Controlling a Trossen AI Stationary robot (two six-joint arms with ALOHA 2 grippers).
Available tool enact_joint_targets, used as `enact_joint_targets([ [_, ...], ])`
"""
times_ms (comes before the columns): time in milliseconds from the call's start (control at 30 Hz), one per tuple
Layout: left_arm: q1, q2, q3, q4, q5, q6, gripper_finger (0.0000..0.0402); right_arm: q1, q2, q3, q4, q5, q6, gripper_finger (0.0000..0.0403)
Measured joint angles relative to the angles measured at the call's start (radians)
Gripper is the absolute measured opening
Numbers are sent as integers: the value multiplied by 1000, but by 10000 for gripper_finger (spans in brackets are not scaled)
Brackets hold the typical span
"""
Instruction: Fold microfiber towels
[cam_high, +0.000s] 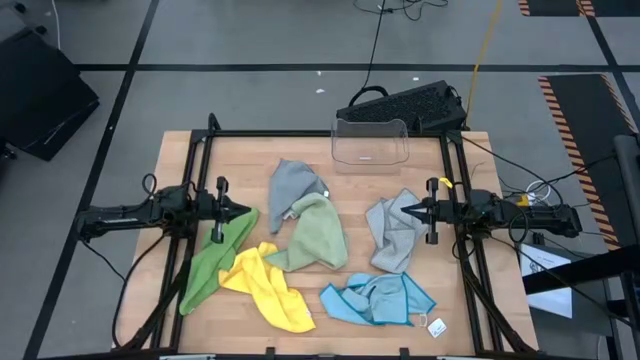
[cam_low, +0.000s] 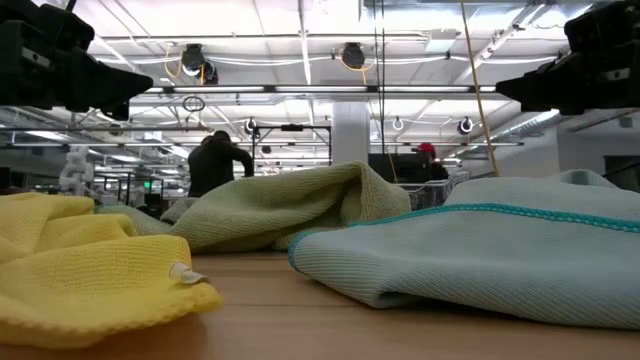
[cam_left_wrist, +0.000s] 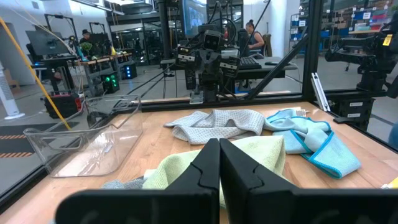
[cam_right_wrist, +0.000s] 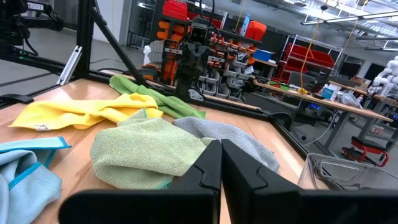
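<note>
The floor (cam_high: 250, 40) is grey with dark lines. Behind the wooden table (cam_high: 250, 150) lies a black case (cam_high: 405, 103). Ceiling lamps (cam_low: 350, 55) shine over far workbenches (cam_right_wrist: 348, 102), red shelves (cam_right_wrist: 311, 59) and a person (cam_low: 218, 162).

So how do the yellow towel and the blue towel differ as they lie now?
The yellow towel lies nearer the left gripper, touching the bright green towel; the blue towel lies nearer the right gripper, below a grey towel. The yellow one is stretched into a long diagonal strip; the blue one is bunched wider. The blue one shows a darker teal edging; the yellow is plain. Both are crumpled, unfolded, and untouched by either shut gripper.
</note>
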Motion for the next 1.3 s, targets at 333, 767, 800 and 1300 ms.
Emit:
enact_joint_targets([
  [333,0,0,0,0,0,0,6,0,0,0,0,0,0,0],
  [767,0,0,0,0,0,0,6,0,0,0,7,4,-12,0],
  [800,0,0,0,0,0,0,6,0,0,0,15,5,-19,0],
  [1300,0,0,0,0,0,0,6,0,0,18,171,2,105,0],
])
